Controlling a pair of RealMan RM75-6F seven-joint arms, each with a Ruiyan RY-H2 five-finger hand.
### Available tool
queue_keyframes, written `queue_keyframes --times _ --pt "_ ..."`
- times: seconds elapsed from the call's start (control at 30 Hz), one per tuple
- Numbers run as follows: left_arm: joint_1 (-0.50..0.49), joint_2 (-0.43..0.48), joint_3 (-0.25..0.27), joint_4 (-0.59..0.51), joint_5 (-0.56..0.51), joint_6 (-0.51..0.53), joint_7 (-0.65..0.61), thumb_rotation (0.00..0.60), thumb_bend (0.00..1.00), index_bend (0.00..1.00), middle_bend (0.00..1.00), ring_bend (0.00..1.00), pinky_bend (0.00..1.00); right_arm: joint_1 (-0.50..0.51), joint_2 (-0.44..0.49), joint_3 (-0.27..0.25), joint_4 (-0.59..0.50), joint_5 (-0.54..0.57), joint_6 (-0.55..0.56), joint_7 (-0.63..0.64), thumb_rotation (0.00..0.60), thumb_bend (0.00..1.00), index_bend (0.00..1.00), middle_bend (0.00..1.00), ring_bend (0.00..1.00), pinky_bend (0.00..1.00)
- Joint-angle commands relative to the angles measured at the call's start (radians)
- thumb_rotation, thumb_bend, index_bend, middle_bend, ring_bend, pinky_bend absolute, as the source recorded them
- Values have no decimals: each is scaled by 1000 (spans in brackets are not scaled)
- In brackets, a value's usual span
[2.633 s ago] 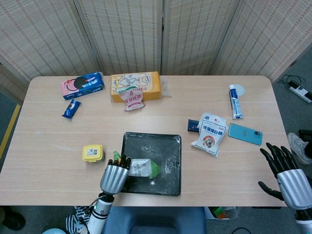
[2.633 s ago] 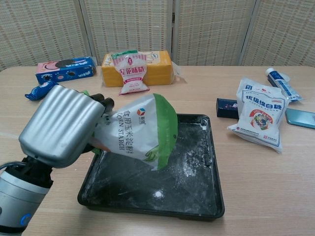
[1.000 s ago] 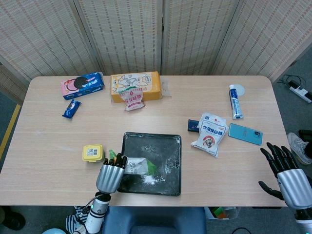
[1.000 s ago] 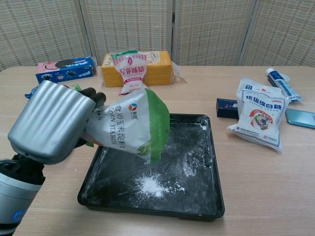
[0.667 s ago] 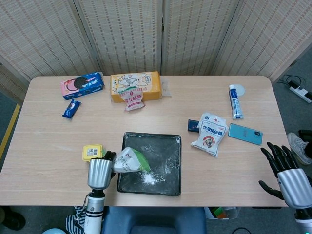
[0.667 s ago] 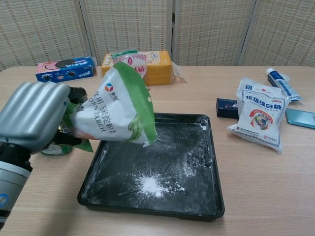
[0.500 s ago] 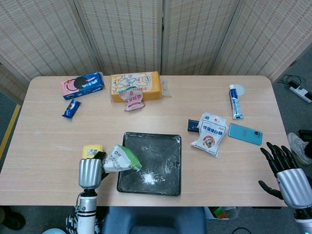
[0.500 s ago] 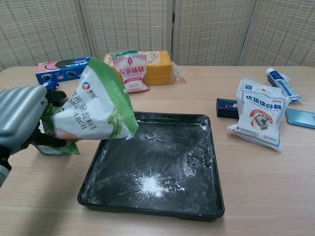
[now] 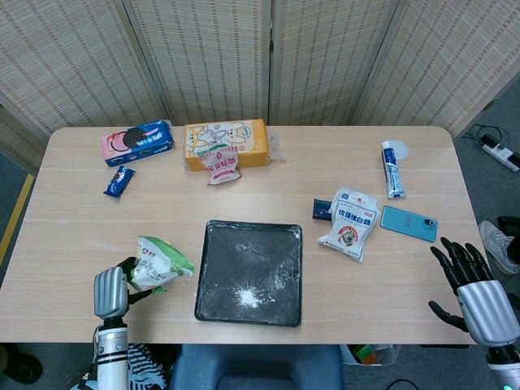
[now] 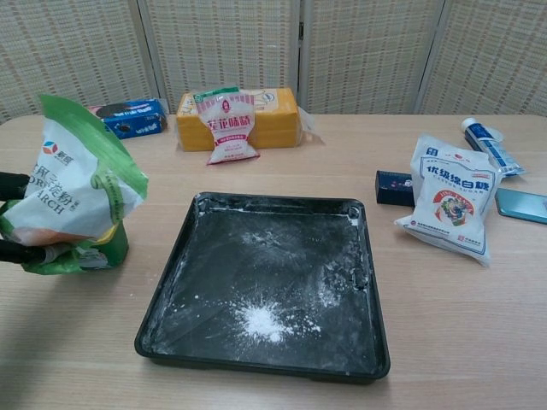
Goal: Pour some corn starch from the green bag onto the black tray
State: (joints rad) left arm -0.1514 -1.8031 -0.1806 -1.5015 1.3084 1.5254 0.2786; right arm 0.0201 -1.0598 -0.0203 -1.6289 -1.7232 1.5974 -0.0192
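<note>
My left hand (image 9: 110,292) grips the green and white corn starch bag (image 9: 157,263), holding it above the table to the left of the black tray (image 9: 210,285). In the chest view the bag (image 10: 73,192) stands nearly upright at the far left, with only dark fingertips (image 10: 12,181) of that hand showing at the frame edge. A small heap of white starch (image 10: 259,322) lies near the front of the tray (image 10: 162,316), with dust spread across it. My right hand (image 9: 474,294) hangs off the table's right front corner, fingers spread and holding nothing.
A small yellow tub (image 10: 109,248) sits partly hidden behind the bag. At the back lie a cookie box (image 9: 136,142), a blue snack pack (image 9: 119,181), a yellow box (image 9: 225,143) and a pink pouch (image 9: 221,163). To the right are a white sugar bag (image 9: 350,223), a phone (image 9: 408,223) and a tube (image 9: 392,169).
My left hand has swung the bag from over the tray to the left and tipped it back upright. A fresh heap of starch has appeared on the tray. The right hand stays put.
</note>
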Motion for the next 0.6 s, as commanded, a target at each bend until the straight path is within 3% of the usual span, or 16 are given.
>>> queue_keyframes --times 0.03,0.3,0.6 --pt "32 46 3 -5 -32 -18 -89 600 276 613 761 1000 1000 0 -1 0 0 1 -1 -3 600 209 0 0 0 0" --pt "39 19 29 122 -56 -82 -196 600 274 613 762 1000 1000 -1 -6 0 -1 2 -2 -12 600 209 0 0 0 0" --pt "20 -40 15 290 -74 -148 -303 600 266 614 762 1000 1000 1 -6 2 1 6 -4 -11 600 209 0 0 0 0"
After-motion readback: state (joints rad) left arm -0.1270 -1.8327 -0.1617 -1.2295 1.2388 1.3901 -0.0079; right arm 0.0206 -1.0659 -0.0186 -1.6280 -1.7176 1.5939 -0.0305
